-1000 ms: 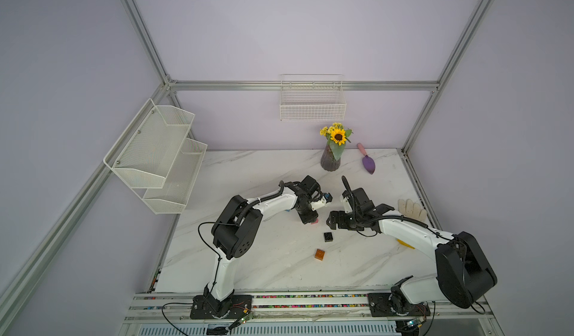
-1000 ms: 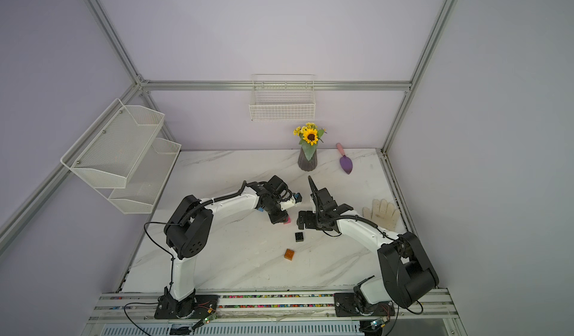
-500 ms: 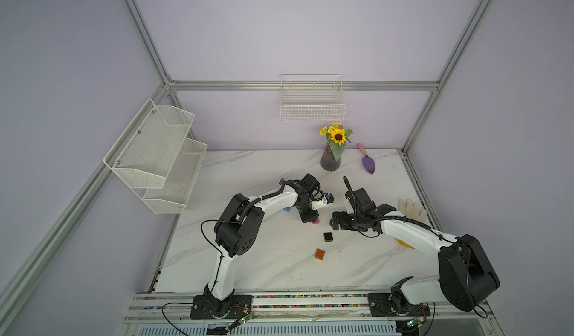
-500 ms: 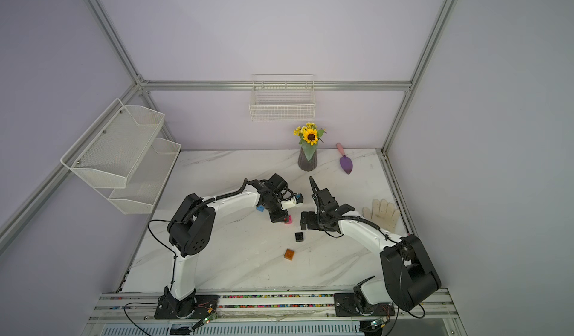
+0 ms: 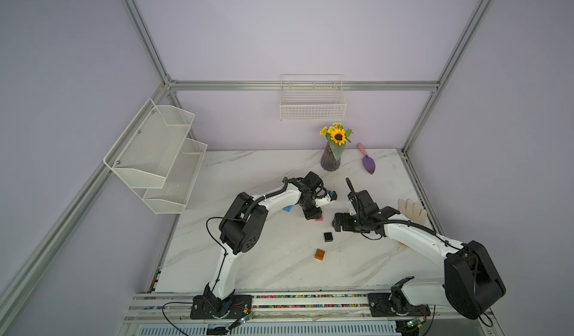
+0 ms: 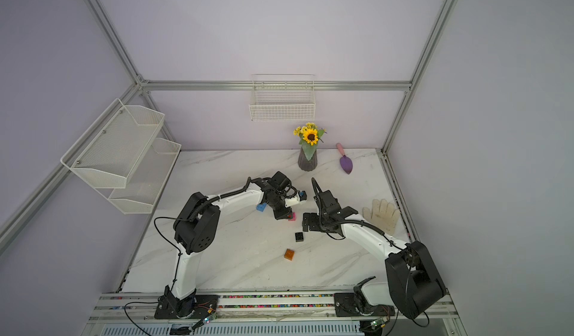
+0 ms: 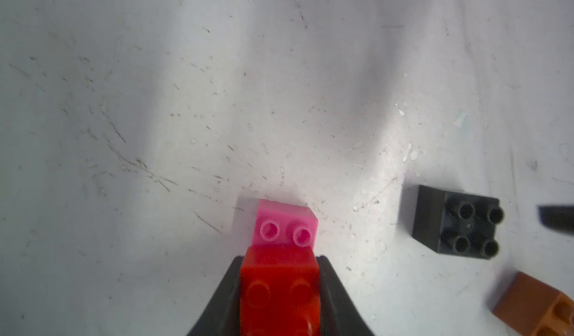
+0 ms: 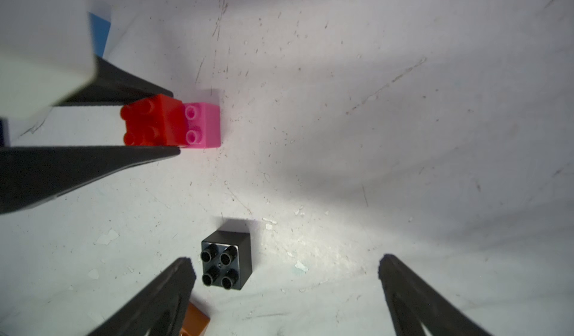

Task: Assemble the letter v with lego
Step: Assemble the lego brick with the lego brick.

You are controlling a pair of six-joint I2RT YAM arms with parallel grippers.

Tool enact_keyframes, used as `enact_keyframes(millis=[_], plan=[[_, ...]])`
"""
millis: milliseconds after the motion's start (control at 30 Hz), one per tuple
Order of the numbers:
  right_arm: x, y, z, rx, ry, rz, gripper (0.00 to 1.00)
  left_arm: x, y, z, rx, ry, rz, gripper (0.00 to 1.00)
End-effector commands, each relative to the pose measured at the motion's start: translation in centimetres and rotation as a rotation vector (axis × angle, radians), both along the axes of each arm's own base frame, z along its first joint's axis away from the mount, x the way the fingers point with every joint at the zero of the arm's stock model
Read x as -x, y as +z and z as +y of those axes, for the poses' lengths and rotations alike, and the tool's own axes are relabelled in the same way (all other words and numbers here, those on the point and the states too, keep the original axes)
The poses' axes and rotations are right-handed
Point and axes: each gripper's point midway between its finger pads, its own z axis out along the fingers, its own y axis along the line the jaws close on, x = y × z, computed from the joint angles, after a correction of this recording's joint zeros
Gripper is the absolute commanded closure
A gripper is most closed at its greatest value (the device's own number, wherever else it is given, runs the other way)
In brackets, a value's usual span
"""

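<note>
My left gripper [image 7: 279, 258] is shut on the red brick [image 7: 279, 284], which sits stepped over the near half of the pink brick [image 7: 285, 225] on the table. In the right wrist view the red brick [image 8: 152, 123] overlaps the pink brick [image 8: 202, 123], two pink studs left bare. The black brick [image 5: 328, 236] and the orange-brown brick [image 5: 319, 254] lie loose nearer the front. The light-blue brick [image 6: 261, 207] lies beside the left forearm. My right gripper [image 8: 285, 260] hovers open and empty, with the black brick [image 8: 226, 260] just inside one finger.
A vase of sunflowers [image 5: 330, 160] and a purple trowel [image 5: 368, 163] stand at the back of the marble table [image 5: 248, 256]. A pale glove [image 5: 411, 210] lies at the right edge. Wire shelves [image 5: 155, 157] hang on the left wall, a wire basket [image 5: 312, 107] on the back wall.
The right gripper has drifted slightly to the right. The left gripper stays at the pink brick with the red brick in it.
</note>
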Motion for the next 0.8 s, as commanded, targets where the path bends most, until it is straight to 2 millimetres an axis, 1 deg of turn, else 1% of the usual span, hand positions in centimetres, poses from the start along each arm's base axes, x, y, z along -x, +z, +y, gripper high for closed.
enact_keyframes(millis=[0,67,133,233,333,400,467,667,767], plan=[[0.2,0.2,0.4,-0.043,-0.005,0.012,0.03,-0.4,-2.7,0.2,-0.052,0.024,0.034,0.71],[0.4,0.4,0.7,-0.073,-0.008,0.016,0.03,-1.1,-2.6,-0.2,-0.053,0.044,0.023,0.71],[0.9,0.4,1.2,-0.123,-0.004,0.042,0.03,-1.4,-2.7,-0.1,-0.062,0.050,0.012,0.71],[1.8,0.0,1.3,-0.188,-0.013,0.089,0.03,-0.1,-3.0,0.4,-0.073,-0.024,0.013,0.71],[1.8,-0.2,1.1,-0.230,-0.027,0.083,0.03,1.0,-3.5,1.2,-0.103,-0.080,0.006,0.70],[1.9,-0.3,0.9,-0.243,-0.035,0.085,0.03,1.2,-4.2,1.9,-0.139,-0.096,0.007,0.70],[1.9,-0.3,0.6,-0.247,-0.042,0.083,0.03,1.3,-4.6,2.0,-0.157,-0.114,0.020,0.70],[1.6,0.1,0.1,-0.263,-0.051,0.073,0.03,1.0,-4.3,1.6,-0.176,-0.174,-0.011,0.70],[1.6,-0.1,0.0,-0.264,-0.044,0.076,0.03,1.3,-4.5,1.4,-0.175,-0.196,0.001,0.70]])
